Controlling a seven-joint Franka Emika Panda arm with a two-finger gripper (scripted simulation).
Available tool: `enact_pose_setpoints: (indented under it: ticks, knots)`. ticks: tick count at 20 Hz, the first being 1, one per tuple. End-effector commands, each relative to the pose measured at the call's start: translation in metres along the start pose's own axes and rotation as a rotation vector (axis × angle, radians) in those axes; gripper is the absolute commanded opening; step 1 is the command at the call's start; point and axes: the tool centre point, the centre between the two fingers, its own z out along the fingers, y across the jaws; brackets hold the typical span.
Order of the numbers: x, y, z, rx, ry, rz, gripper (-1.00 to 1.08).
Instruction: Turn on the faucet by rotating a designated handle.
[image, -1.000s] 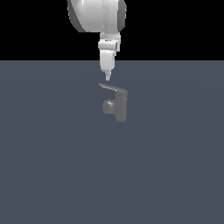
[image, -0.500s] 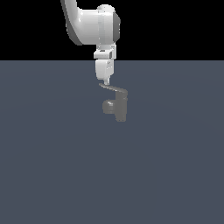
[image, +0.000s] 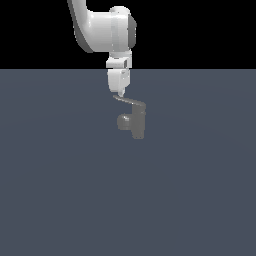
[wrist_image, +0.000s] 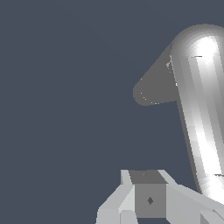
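From the exterior view I see 1 arm (image: 105, 30) reaching down from above, white with a darker grey joint, and the gripper (image: 119, 93) pointing straight down at the grey floor (image: 60, 190). The faucet (image: 136, 121) stands on that floor a little above the middle of the picture, upright, with its rounded spout (image: 123, 121) poking toward the exterior view's left. The handle (image: 129, 101) runs from the top of the faucet out toward the exterior view's left and slightly away, and its free end sits right under the gripper's tip. The tip looks to be touching that end or just beside it; I cannot tell which from here.

The fingers look pressed into 1 narrow point in the exterior view, but they are too small there for me to judge, so I cannot tell whether the gripper is open or closed.

In the wrist view the handle (wrist_image: 199, 109) fills one side as a long, bright, rounded bar, with the darker spout (wrist_image: 153, 89) showing past it. Part of the gripper (wrist_image: 151, 197) shows as pale blocky shapes at the frame's edge, just beside the near end of the bar. The floor (wrist_image: 65, 87) behind is plain dark grey.
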Motion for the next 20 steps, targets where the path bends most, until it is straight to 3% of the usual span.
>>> enact_pose_setpoints:
  ticks: [1,20]
  knots:
    - [-0.001,0.005,0.000,0.000,0.000,0.000,-1.00]
    - [-0.009,0.049,0.000,0.000,0.000,0.000,-1.00]
